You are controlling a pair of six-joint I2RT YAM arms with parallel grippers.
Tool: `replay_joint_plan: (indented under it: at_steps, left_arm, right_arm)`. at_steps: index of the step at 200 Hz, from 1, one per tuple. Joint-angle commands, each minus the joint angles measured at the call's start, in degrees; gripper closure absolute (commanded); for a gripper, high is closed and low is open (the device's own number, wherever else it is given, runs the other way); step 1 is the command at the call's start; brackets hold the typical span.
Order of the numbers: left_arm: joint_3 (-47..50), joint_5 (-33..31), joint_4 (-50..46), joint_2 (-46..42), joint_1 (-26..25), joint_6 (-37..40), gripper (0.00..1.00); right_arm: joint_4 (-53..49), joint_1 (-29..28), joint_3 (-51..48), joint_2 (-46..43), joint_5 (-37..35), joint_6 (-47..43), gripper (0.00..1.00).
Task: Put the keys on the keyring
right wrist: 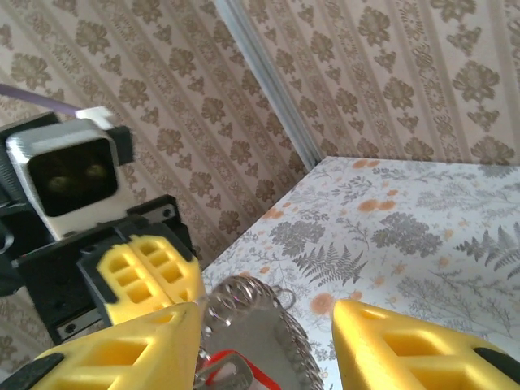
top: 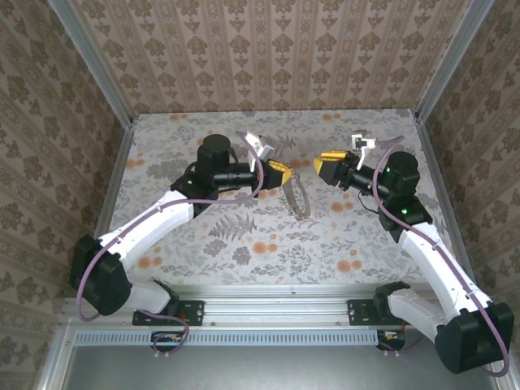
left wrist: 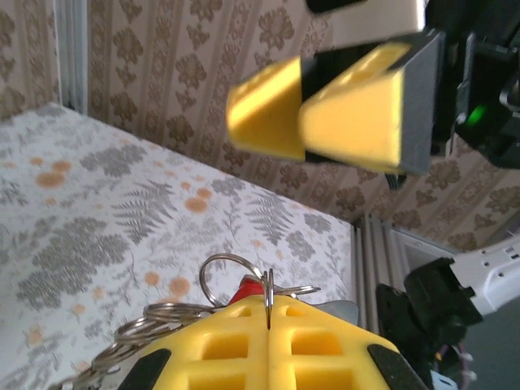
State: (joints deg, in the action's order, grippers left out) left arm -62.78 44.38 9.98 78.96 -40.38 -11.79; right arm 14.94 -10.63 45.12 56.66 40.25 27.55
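Note:
My left gripper (top: 286, 171) is shut on a thin silvery ring of the keyring (top: 298, 201), whose oval loop hangs below it over the middle of the table. In the left wrist view that ring (left wrist: 268, 288) stands edge-on between the closed yellow fingers. More silvery rings (left wrist: 162, 321) trail left, and the red key head (left wrist: 246, 290) peeks out behind the fingertips. My right gripper (top: 319, 167) faces the left one from the right, open. In the right wrist view its fingers (right wrist: 122, 349) stand apart, with the keyring (right wrist: 268, 313) and the red key (right wrist: 244, 372) between them.
The floral tablecloth (top: 268, 244) covers the table. Patterned walls with aluminium corner posts (top: 97, 73) close in the back and sides. A metal rail (top: 276, 313) runs along the near edge by both arm bases.

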Motion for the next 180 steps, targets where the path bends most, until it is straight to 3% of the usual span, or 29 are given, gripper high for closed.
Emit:
replay_joint_plan:
  at_steps: [1, 35, 85, 180]
  left_arm:
    - [1.6, -3.7, 10.8, -2.1, -1.6, -0.5, 1.00]
    - [3.7, -5.6, 16.8, -2.2, -2.7, -1.7, 1.00]
    - [5.2, -7.0, 23.2, -2.1, -2.9, -5.4, 1.00]
    - [6.9, -6.1, 27.7, -3.2, -3.2, -9.7, 1.00]
  right_arm:
    - [5.2, -0.2, -3.0, -0.9, -3.8, 4.6, 0.52]
    - [4.4, -2.4, -7.2, -4.0, -7.7, 4.7, 0.52]
    - [-0.7, -10.0, -8.6, -7.2, -11.0, 0.7, 0.52]
    - [1.9, -8.9, -7.5, -6.5, -7.7, -1.4, 0.51]
